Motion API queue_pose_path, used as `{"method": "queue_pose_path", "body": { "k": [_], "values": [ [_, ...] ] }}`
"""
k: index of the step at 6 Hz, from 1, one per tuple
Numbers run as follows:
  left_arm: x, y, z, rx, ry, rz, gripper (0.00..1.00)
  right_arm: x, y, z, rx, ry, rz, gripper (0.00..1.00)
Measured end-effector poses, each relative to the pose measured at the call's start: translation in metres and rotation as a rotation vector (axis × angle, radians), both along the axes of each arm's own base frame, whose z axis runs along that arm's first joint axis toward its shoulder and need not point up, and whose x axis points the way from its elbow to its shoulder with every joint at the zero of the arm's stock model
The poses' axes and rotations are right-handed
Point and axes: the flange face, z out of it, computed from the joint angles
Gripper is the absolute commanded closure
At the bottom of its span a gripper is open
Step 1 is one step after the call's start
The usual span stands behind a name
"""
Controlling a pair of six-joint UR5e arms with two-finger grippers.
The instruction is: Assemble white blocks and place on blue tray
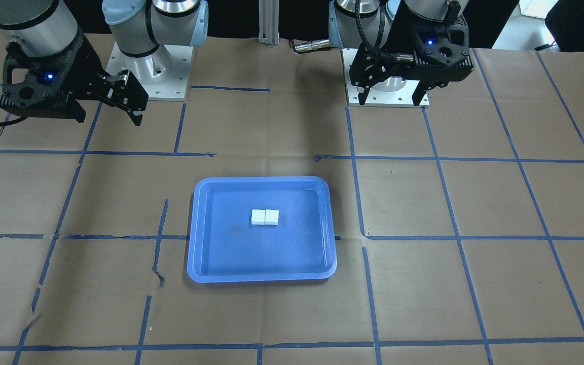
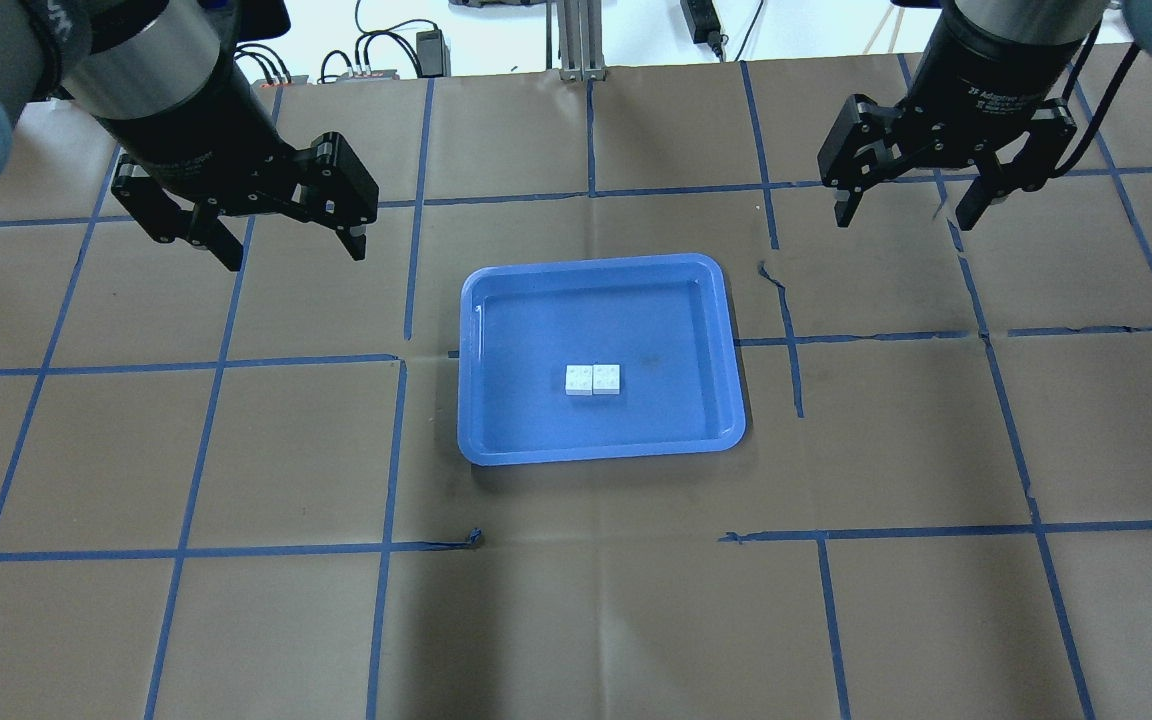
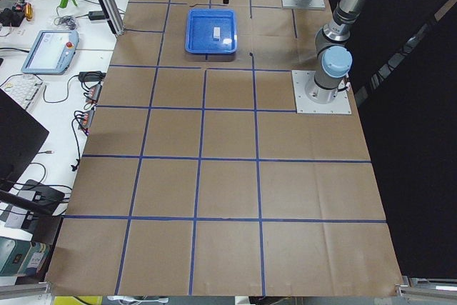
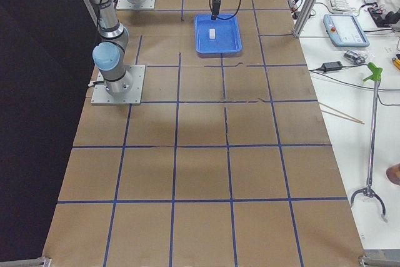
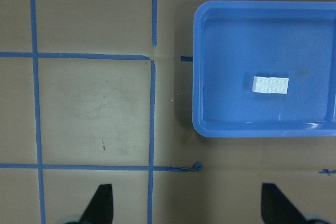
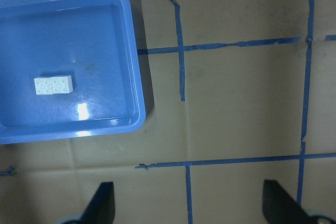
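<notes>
With both arms raised over the table (image 2: 576,600), the workspace reads as follows.

1. Tray (image 2: 596,262): it lies flat near the centre of the tabletop, between my two arm bases. Its long sides run parallel to the robot-side edge. The brown table covering around it is marked off by blue tape (image 2: 186,550) in a grid.

2. Blocks (image 2: 593,380): both rest on the tray floor, studs up, side by side in a single row parallel to the tray's long sides. They touch along one face. The row sits close to the middle of the floor, slightly toward the robot-side edge and clear of the rim on every side. A seam shows between the two. From these views I cannot tell whether they are locked together or only butted.

3. Left gripper (image 2: 296,255): I hold it above the table toward the left end, well apart from the tray. My fingers (image 5: 102,205) are spread wide and carry nothing. In the left wrist view the tray lies ahead and to the right of them.

4. Right gripper (image 2: 903,220): I hold it above the table toward the right end, also well apart from the tray. These fingers (image 6: 102,203) are likewise spread wide and empty. In the right wrist view the tray lies ahead and to the left.
</notes>
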Motion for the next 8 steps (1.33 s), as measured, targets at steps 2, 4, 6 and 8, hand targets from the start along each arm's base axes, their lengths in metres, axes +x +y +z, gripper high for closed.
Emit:
{"method": "queue_pose_path", "body": {
  "k": [2,4,6,8],
  "values": [
    [0.0,0.0,0.0,0.001,-0.001,0.0,0.01,0.013,0.002,-0.007,0.013,0.012,0.002,0.0],
    [0.0,0.0,0.0,-0.001,0.0,0.0,0.01,0.011,0.001,-0.013,0.022,0.017,-0.002,0.0],
    [0.0,0.0,0.0,-0.001,0.0,0.0,0.01,0.007,0.001,-0.016,0.022,0.025,-0.008,0.0],
    [0.0,0.0,0.0,-0.001,0.0,0.0,0.01,0.004,0.001,-0.016,0.02,0.047,-0.014,0.0]
  ]
}}
